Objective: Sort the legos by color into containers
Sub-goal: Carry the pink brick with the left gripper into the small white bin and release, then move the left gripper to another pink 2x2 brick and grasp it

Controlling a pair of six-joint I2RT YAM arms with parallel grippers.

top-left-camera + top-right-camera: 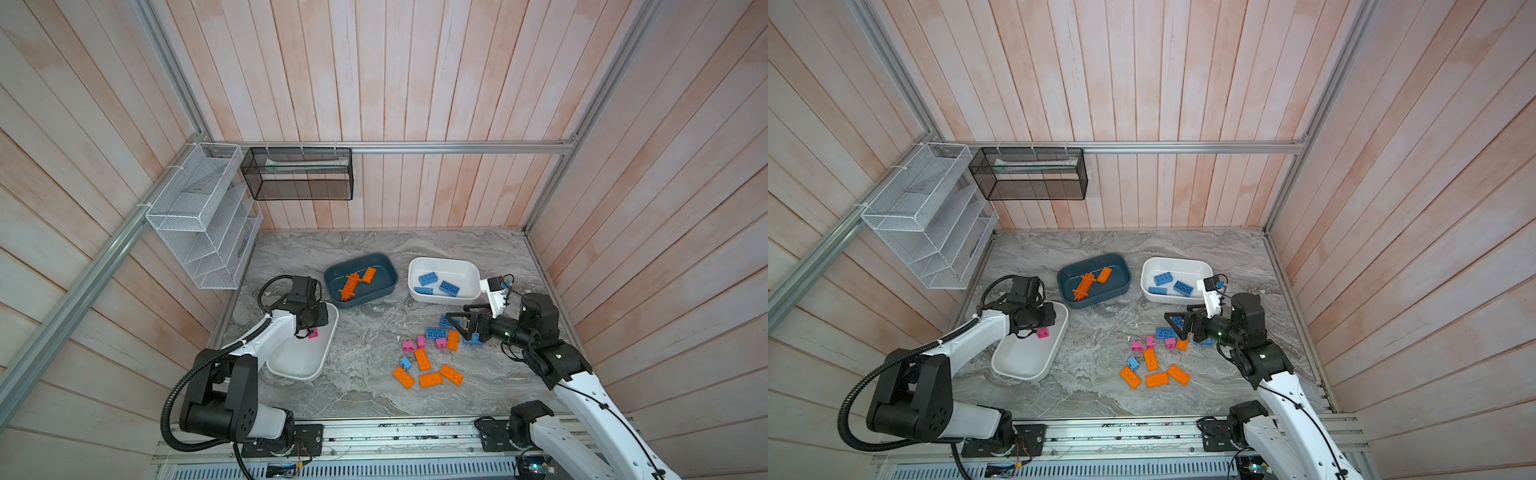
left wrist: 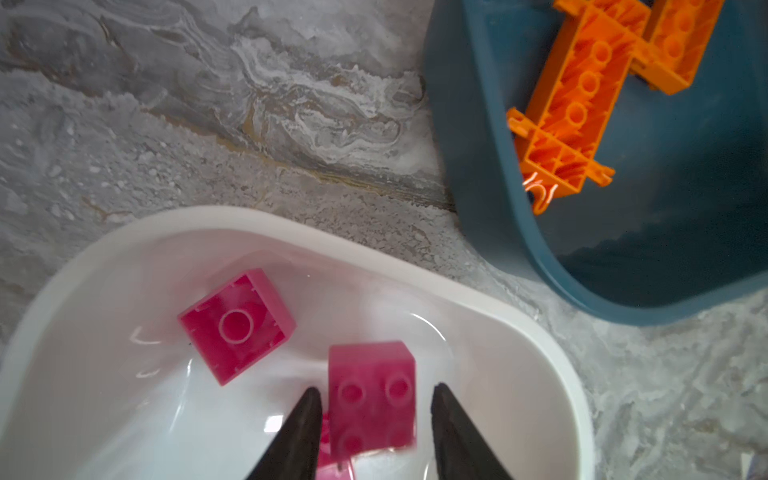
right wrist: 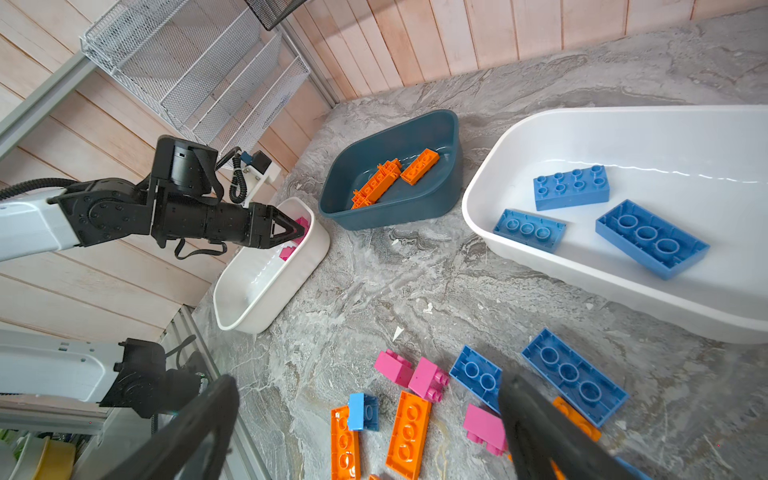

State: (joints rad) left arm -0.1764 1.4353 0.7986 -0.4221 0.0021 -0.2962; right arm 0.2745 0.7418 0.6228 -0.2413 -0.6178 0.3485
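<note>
Inside the white tub point(image 2: 266, 214), a blurred pink brick point(image 2: 372, 365) hangs loose between the narrowly parted jaws of the left tool point(image 2: 377, 388), apparently dropping among its color-mates. The right tool point(image 3: 365, 378) gapes wide, empty, above the unsorted legos point(image 1: 422, 358) on the bench point(image 1: 365, 395).

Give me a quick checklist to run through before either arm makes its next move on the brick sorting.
1. Left claw free of the small pink studded plastic brick: ok, jaws stand apart, not clamping it.
2. That brick over the near white rounded plastic tub: ok, another pink brick lies inside.
3. Dark teal plastic tub holds only orange pieces: ok.
4. Far white plastic tub holds only blue bricks: ok.
5. Right claw open and empty above the loose bricks: ok.
6. Grey marbled tabletop fully sorted: not ok; loose orange bricks, loose blue bricks and loose pink bricks lie there.
</note>
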